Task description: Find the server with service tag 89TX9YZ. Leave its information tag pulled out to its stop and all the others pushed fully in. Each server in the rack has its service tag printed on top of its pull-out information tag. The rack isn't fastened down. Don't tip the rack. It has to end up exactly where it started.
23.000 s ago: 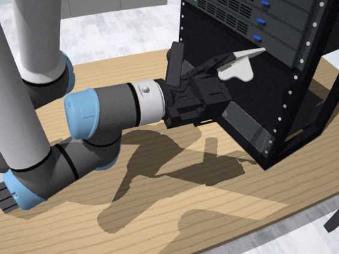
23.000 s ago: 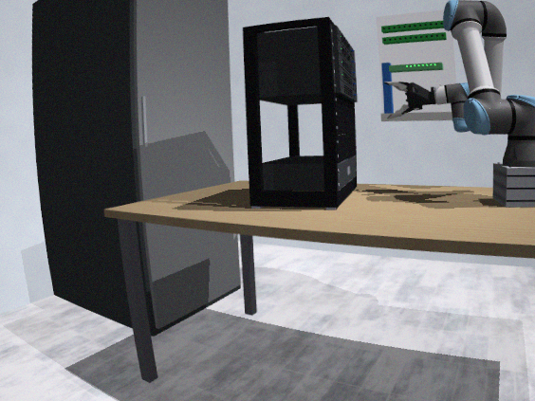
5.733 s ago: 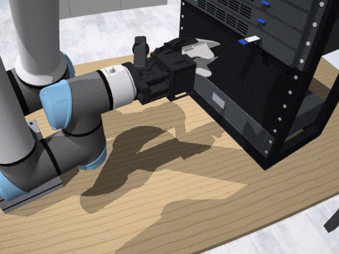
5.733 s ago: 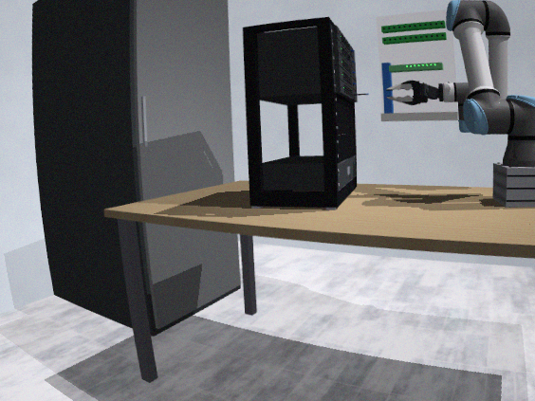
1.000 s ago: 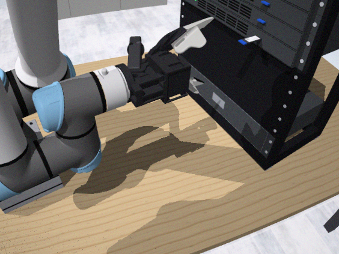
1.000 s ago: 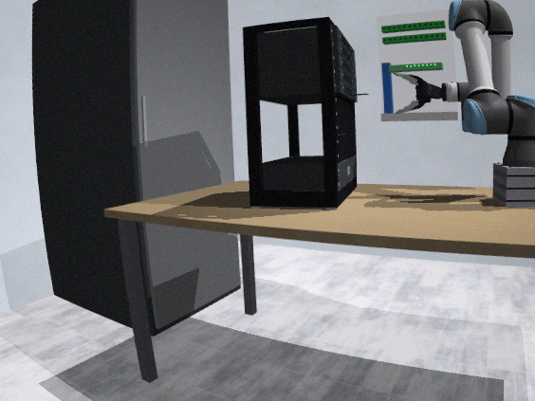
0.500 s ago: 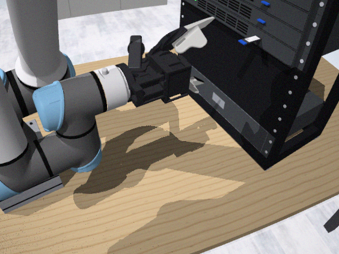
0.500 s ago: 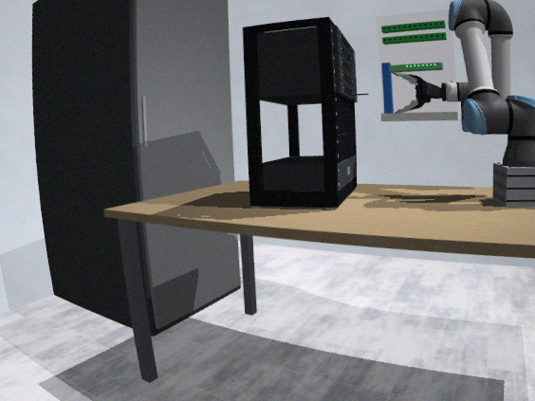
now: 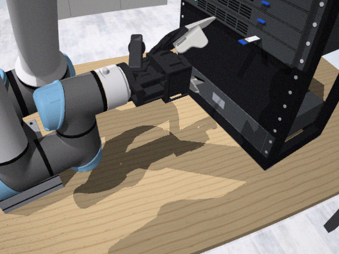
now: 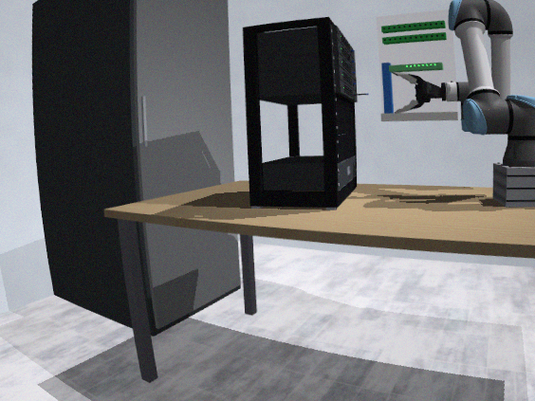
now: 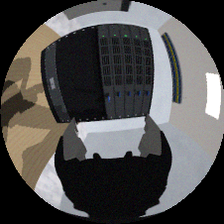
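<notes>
Standing upright on the wooden table (image 9: pixel 144 223) (image 10: pixel 403 228), the black rack (image 9: pixel 265 163) (image 10: pixel 329 115) (image 11: pixel 44 84) has its servers (image 9: pixel 279 12) (image 11: pixel 127 64) stacked in the upper part, 5 of them in the wrist view. From the lowest one an information tag (image 9: pixel 252 39) (image 10: pixel 362 94) sticks out, white on top with a blue end; the printing on it is too small for me to read, so I cannot tell whether it belongs to 89TX9YZ. Above it in the top view, 3 blue tag ends (image 9: pixel 261 21) sit close against the server fronts. Lower down, past a dark gap, a grey panel (image 9: pixel 237 114) (image 10: pixel 347 169) (image 11: pixel 52 84) with a pale label fills the bottom of the rack.

The gripper (image 9: pixel 199 59) (image 10: pixel 400 92) (image 11: pixel 110 116) faces the rack front, its jaws spread fully wide with nothing between them. In the exterior view it hangs well above the table, apart from the protruding tag.
</notes>
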You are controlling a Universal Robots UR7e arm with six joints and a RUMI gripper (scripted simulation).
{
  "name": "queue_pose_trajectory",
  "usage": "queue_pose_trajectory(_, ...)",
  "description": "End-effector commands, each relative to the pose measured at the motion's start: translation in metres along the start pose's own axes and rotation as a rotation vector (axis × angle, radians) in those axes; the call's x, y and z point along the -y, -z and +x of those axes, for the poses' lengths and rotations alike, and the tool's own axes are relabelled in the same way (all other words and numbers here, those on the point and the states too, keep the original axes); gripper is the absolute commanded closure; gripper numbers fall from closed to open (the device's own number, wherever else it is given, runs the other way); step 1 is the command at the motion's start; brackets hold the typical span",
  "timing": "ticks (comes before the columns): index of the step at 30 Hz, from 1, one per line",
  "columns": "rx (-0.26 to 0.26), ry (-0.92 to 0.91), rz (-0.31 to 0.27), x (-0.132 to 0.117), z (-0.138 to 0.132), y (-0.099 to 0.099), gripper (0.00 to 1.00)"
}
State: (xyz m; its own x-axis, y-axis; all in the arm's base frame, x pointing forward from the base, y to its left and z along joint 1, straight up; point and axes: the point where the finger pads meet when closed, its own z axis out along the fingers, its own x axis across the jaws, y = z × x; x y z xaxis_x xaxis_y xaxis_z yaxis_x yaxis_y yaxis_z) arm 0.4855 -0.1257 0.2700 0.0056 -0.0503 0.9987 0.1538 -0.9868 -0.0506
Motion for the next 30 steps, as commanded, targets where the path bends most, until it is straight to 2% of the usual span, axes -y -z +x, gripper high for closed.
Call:
queue_pose_trajectory(1,0.0,-0.006,-0.001,-0.0003,0.0007,-0.0004,0.0)
queue_pose_trajectory(30,-0.001,-0.053,-0.009,-0.0023,0.0044,-0.0034,0.0)
